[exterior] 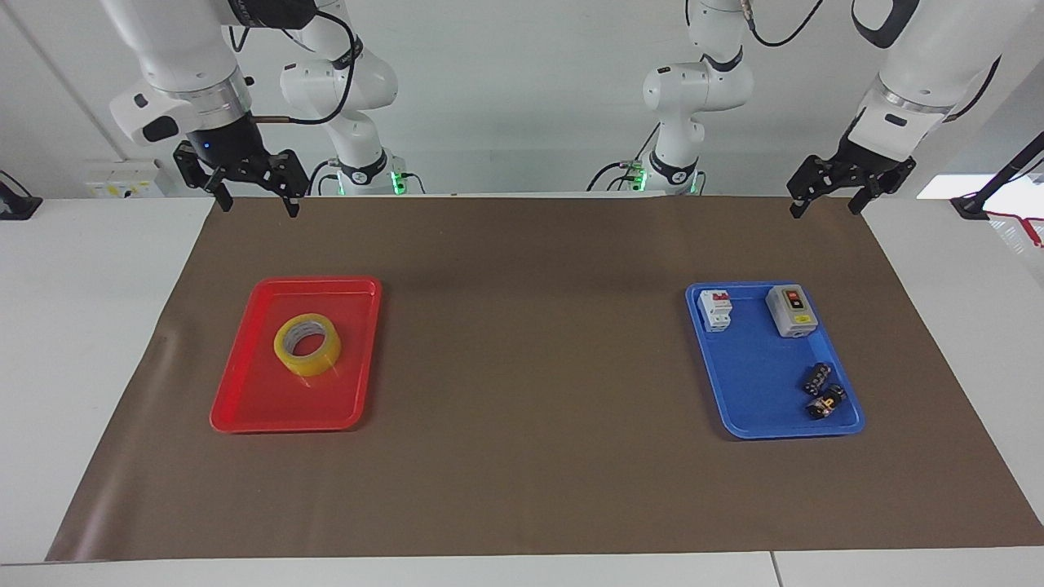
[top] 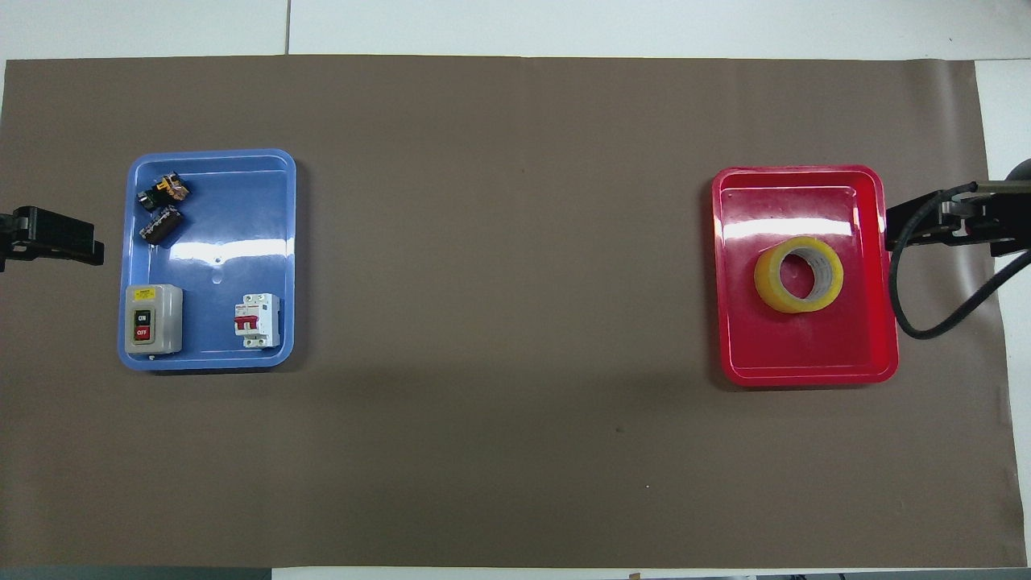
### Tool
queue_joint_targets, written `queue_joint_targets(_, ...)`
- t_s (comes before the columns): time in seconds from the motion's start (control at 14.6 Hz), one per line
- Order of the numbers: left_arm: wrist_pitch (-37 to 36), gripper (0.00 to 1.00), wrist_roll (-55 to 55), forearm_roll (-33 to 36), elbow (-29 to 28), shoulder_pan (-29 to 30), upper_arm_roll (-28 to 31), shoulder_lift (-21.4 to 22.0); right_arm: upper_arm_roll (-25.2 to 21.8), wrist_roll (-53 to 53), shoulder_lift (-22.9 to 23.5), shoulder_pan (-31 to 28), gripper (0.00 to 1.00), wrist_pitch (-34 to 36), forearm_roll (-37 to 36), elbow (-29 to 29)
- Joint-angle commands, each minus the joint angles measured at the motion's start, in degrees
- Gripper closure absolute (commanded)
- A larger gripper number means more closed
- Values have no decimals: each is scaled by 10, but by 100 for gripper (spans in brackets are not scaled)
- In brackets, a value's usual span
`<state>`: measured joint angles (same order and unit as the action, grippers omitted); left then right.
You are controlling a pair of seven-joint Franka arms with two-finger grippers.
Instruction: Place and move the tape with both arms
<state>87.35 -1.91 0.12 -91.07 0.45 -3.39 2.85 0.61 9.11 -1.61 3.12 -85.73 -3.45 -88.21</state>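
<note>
Both arms raised at the robots' edge of the tabletop, which carries a brown mat. Right pincer hangs over the mat's corner at the right arm's end, fingers spread wide, holding nothing; in the overhead view it shows just beside the red tray's rim with a black cable looping below it (raised, so no contact with the tray). Left pincer hangs over the mat's corner at the left arm's end, fingers apart, also holding nothing; from overhead only its dark tip shows, beside the blue tray. Next out from the robots: the two trays, well apart, one toward each end. In the blue tray, the row nearest the robots holds a white circuit breaker with a red lever and, beside it, a grey ON/OFF switch box; farther out in the same tray lie two small dark parts, close together. In the red tray, the tape lies flat on its side, hole facing up, roughly mid-tray and touching no rim; overhead view confirms the tape resting on the tray floor, well apart from both pincers.
</note>
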Motion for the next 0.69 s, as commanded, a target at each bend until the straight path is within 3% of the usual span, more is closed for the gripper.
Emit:
queue_joint_targets(0.0,2,0,5,-13,-10,3,1,13,3,-16,-5,-7,0,0,5,-2)
queue_joint_targets(0.62,1,0,5,-13,-10,3,1,12,-1,-41,-5,-11,0,11,18,-1)
